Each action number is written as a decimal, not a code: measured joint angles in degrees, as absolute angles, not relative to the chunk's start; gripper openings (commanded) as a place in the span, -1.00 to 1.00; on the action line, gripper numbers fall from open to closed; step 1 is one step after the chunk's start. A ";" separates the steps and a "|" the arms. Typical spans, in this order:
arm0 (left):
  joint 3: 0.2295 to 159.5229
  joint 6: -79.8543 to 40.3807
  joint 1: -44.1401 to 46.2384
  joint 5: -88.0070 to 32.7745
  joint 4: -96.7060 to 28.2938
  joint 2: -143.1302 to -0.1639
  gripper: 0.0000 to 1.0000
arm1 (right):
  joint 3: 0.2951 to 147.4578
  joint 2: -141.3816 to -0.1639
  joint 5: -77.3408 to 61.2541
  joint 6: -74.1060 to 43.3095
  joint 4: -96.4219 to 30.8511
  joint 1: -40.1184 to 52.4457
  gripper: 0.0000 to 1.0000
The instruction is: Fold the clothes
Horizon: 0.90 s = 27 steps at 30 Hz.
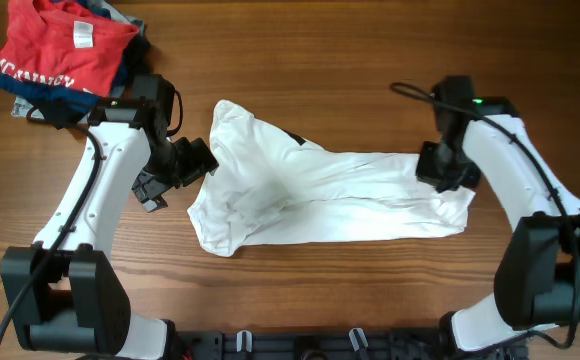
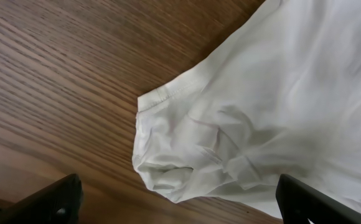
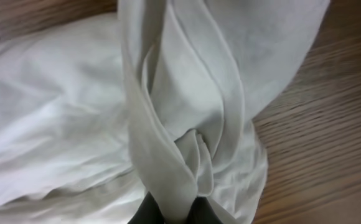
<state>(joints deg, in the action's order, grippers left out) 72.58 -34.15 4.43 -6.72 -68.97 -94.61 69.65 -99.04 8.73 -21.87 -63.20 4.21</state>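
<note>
White shirt (image 1: 320, 190) lies bunched on the table (image 1: 320, 40); your right gripper (image 3: 171, 214) pinches its gathered edge, left gripper (image 1: 198, 158) gapes beside the opposite end. Grab that hem corner, then pull taut.

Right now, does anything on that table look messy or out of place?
The white shirt lies crumpled and bunched, one end pinched in the right gripper; other clothes sit heaped at a corner.

White arm links (image 1: 100, 195), black joints (image 1: 150, 95), cables (image 1: 410, 90); left pincer (image 1: 205, 160) black; green light (image 1: 477, 100) on right arm (image 1: 515, 160).
</note>
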 measured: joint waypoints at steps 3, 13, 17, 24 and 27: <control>72.58 -34.15 4.43 -6.74 -68.95 -94.61 1.00 | 69.23 -99.04 8.84 -22.06 -63.26 7.90 -0.91; 72.58 -34.15 4.43 -6.74 -68.73 -94.61 1.00 | 67.18 -99.04 4.56 -22.96 -61.47 13.43 -0.90; 72.58 -34.15 4.43 -6.74 -68.73 -94.61 1.00 | 67.16 -99.04 3.77 -23.14 -61.54 16.58 0.23; 72.58 -34.15 4.43 -6.72 -68.73 -94.61 0.99 | 67.16 -97.95 4.58 -22.41 -66.67 16.84 0.99; 72.58 -34.15 4.43 -6.74 -68.75 -94.61 1.00 | 68.55 -92.29 6.11 -22.48 -67.33 16.45 0.99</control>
<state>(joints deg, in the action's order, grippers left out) 72.58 -34.15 4.43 -6.74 -68.75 -94.61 68.55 -92.29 6.11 -22.48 -67.33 16.45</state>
